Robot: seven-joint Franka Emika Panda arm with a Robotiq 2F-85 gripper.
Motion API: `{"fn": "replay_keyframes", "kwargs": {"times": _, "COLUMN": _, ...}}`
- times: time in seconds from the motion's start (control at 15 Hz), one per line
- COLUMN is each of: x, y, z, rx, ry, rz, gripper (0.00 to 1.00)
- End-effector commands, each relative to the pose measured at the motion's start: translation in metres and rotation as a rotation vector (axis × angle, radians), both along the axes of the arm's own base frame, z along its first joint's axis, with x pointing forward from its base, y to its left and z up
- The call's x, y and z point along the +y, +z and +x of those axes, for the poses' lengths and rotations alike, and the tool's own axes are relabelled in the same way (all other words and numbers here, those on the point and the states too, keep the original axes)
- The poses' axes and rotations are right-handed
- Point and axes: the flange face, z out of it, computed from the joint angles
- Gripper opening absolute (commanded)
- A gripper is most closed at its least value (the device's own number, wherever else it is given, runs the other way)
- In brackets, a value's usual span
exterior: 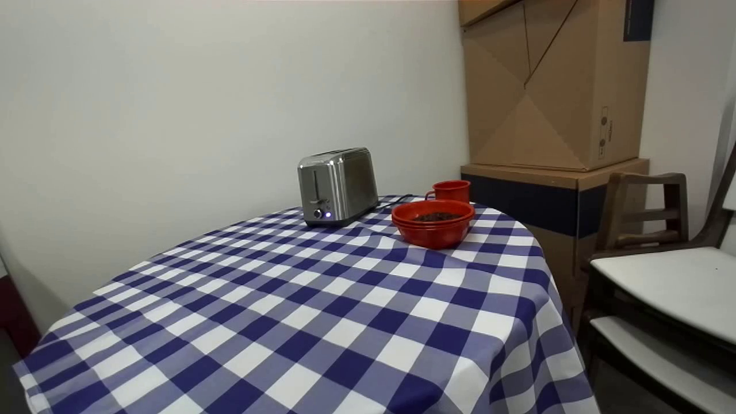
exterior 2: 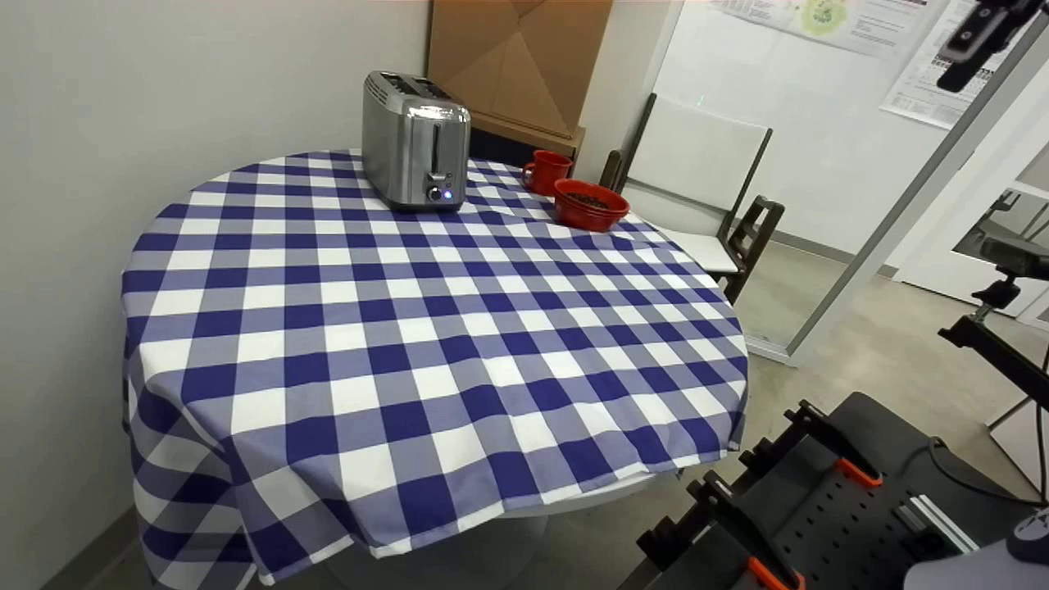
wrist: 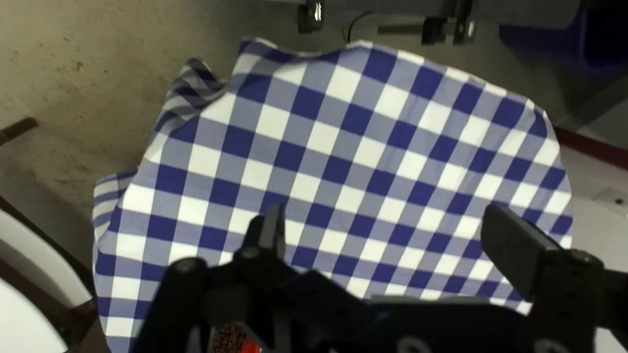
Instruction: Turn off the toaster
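Note:
The toaster (exterior: 357,183) is a boxy brushed-silver one, standing upright near the wall at the table's back in both exterior views (exterior 2: 393,152). On its end panel the lever (exterior 2: 438,176) sits near the bottom of its slot. Below it are a knob (exterior: 318,213) and a small lit bluish-white light (exterior: 328,215). My gripper (wrist: 385,223) is open and empty in the wrist view, above the checkered cloth. A dark part of it (exterior 2: 971,57) shows at the upper right in an exterior view, high and well apart from the toaster. The toaster is not clearly visible in the wrist view.
Stacked red bowls (exterior: 432,234) with dark contents and a red mug (exterior: 452,190) stand beside the toaster. A blue-white checkered cloth (exterior 2: 393,328) covers the round table. Cardboard boxes (exterior: 535,103), chairs (exterior 2: 697,180) and a wall (exterior: 201,103) border it.

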Motion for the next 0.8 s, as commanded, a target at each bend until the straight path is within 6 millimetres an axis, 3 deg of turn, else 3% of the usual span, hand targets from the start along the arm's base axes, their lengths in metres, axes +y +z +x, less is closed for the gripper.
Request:
{"fn": "replay_keyframes", "kwargs": {"times": 0.0, "x": 0.002, "y": -0.019, "z": 0.057, "rx": -0.125, "ry": -0.132, "rz": 0.084, "gripper": 1.00}}
{"fn": "replay_keyframes", "kwargs": {"times": 0.13, "x": 0.005, "y": -0.032, "z": 0.093, "rx": -0.205, "ry": -0.196, "rz": 0.095, "gripper": 1.00}}
{"fn": "replay_keyframes", "kwargs": {"times": 0.33, "x": 0.015, "y": -0.065, "z": 0.145, "rx": -0.256, "ry": -0.215, "rz": 0.058, "gripper": 1.00}}
{"fn": "replay_keyframes", "kwargs": {"times": 0.73, "x": 0.035, "y": -0.124, "z": 0.235, "rx": -0.211, "ry": -0.233, "rz": 0.039, "gripper": 1.00}}
